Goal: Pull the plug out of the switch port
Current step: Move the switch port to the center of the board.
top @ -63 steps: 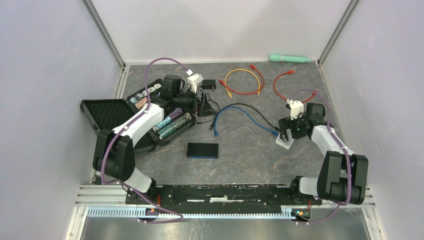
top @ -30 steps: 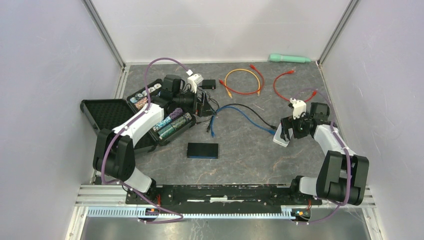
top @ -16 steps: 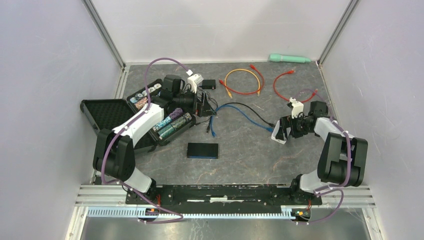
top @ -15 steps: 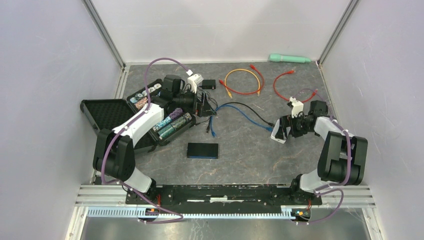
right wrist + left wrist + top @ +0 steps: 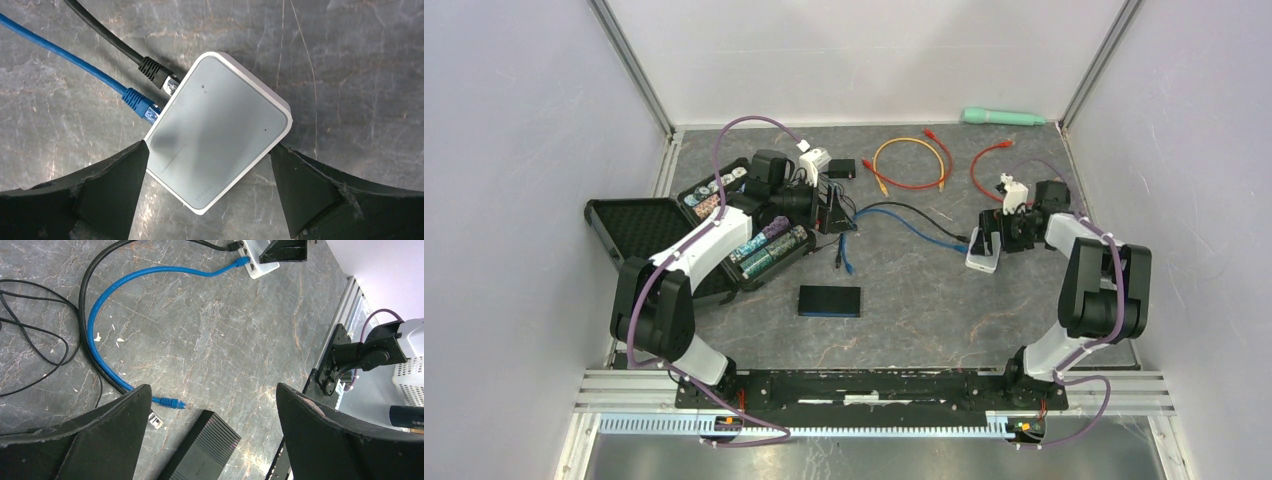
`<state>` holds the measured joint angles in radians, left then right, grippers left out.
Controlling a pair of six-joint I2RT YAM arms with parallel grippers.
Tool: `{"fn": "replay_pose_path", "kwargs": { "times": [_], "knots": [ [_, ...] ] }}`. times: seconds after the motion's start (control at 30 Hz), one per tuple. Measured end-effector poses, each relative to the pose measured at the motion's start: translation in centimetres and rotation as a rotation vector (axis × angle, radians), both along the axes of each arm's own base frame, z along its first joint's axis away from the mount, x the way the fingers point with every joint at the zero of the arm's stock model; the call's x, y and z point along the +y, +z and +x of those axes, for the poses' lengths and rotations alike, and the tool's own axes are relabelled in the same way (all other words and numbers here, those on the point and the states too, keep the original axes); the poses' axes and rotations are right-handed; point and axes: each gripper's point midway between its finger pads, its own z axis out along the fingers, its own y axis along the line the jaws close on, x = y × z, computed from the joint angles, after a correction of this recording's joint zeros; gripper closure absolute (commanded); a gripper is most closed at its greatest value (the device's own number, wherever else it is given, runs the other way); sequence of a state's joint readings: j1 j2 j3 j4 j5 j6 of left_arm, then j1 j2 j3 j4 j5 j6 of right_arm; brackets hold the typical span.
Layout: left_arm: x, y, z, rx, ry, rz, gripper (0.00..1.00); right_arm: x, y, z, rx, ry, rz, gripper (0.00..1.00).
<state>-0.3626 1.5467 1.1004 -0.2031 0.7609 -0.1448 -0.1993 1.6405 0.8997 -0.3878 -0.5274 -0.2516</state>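
Location of white network switch [image 5: 217, 132]: flat on marbled grey table [image 5: 904, 300], right of centre. Blue plug [image 5: 141, 106] and black plug [image 5: 157, 71] seated side by side in its ports. Right gripper [image 5: 210, 187] spread wide astride the switch, clamping nothing. Left gripper [image 5: 215, 420] equally wide, empty, above loose end of blue cable [image 5: 89, 335].

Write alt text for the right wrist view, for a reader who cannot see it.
A white network switch lies flat on a grey marbled table, seen from above, with a black cable and a blue cable plugged into its upper-left edge. The right arm's dark jaws stand wide apart, flanking the switch at the bottom of the frame.
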Motion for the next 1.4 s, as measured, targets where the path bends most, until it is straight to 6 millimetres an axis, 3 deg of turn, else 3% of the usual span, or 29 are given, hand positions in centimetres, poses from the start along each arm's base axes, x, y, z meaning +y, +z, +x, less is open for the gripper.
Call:
{"fn": "replay_pose_path", "kwargs": {
  "times": [0.23, 0.67, 0.93, 1.4],
  "knots": [
    [0.1, -0.1, 0.0, 0.003, 0.003, 0.004, 0.0, 1.1, -0.3, 2.2, -0.001, -0.015, -0.073, 0.02],
    [0.2, -0.2, 0.2, 0.002, 0.015, 0.013, 0.0, 0.5, -0.3, 5.3, -0.01, -0.118, -0.079, 0.02],
    [0.2, -1.1, 0.3, 0.024, 0.022, 0.027, 0.0, 1.8, -0.3, 5.6, -0.038, -0.143, -0.082, 0.02],
    [0.3, -2.0, 0.8, 0.049, 0.036, 0.049, 0.0, 3.5, 0.0, 4.1, -0.05, -0.152, -0.005, 0.02]
  ]
}}
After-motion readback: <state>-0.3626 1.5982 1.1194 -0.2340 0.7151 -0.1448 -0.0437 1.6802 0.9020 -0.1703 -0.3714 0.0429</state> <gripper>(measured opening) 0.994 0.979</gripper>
